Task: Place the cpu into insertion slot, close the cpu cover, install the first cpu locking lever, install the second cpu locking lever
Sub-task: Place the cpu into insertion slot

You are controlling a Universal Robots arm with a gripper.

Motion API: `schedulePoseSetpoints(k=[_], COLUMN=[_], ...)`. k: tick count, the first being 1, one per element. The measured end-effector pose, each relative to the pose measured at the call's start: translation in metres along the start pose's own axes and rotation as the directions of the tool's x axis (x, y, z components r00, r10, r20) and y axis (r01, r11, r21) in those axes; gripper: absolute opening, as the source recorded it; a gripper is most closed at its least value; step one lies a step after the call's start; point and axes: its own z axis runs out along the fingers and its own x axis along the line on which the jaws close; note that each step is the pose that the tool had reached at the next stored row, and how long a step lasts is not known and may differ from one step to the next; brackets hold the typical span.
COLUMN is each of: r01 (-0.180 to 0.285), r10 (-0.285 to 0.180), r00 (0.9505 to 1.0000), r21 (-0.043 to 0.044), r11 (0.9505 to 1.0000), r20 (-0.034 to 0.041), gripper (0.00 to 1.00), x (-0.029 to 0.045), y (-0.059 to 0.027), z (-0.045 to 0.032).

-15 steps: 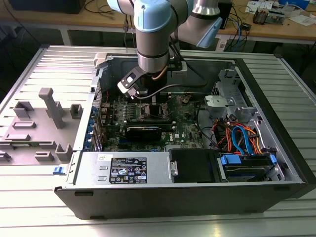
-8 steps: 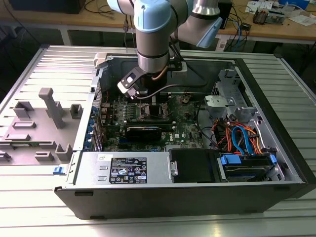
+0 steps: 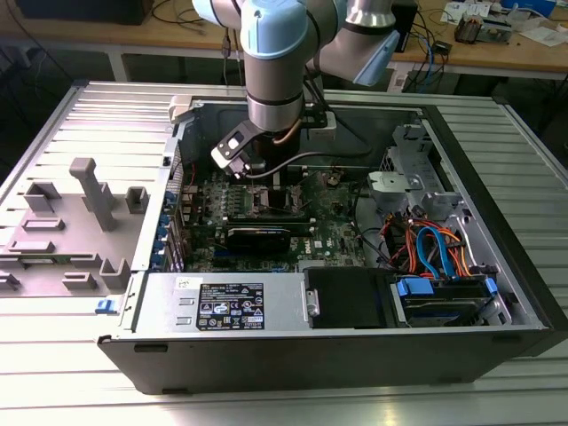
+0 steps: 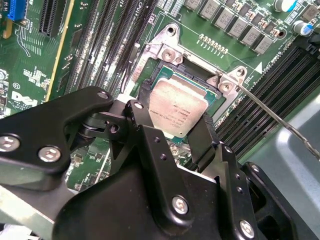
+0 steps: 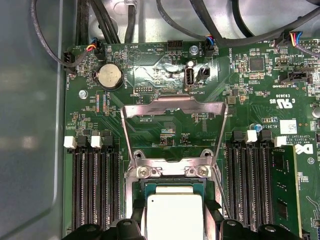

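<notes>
On the exterior view's left, a grey fixture block [image 3: 80, 209] sits on the ribbed tabletop [image 3: 53, 382], well apart from the work. Moving right, the open computer case [image 3: 266, 355] lies on its side so that I can come straight down on the green motherboard [image 3: 342, 235], and my arm [image 3: 275, 80] reaches into it from above. Further right, the orange and blue cables [image 3: 435, 244] are bundled by the drive bay, clear of my path. In the second wrist view my gripper [image 4: 174, 120] is pinching the cpu [image 4: 177, 102], one finger on each of two opposite edges, which keeps the silvery top level and the corners free to line up. The cpu sits squarely over the insertion slot [image 4: 200, 75], inside its dark rim (whether it is fully seated or a hair above, I cannot tell). In the first wrist view the cpu cover [image 5: 175, 101] stands tipped back on its hinge, its window showing bare board, leaving the socket open to me. A thin locking lever [image 4: 272, 115] angles away beside the long black memory slots [image 5: 95, 190], unlatched, so nothing presses on the cover.
</notes>
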Motion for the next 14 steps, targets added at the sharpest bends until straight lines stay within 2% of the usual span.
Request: schedulePoseSetpoints(k=[7,8,9,14], r01=[0.0,0.0,0.0,0.0], r10=[0.0,0.0,0.0,0.0], r00=[1.0,1.0,1.0,1.0], r21=[-0.0001,-0.0004,-0.0007,-0.0003], r11=[1.0,1.0,1.0,1.0], r20=[-0.0001,-0.0018,-0.0012,-0.0008], gripper=[0.54,0.55,0.61,0.61], x=[0.0,0.0003,0.0002,0.0001], y=[0.0,0.0,0.0001,0.0001], z=[0.0001,0.0006,0.0006,-0.0008])
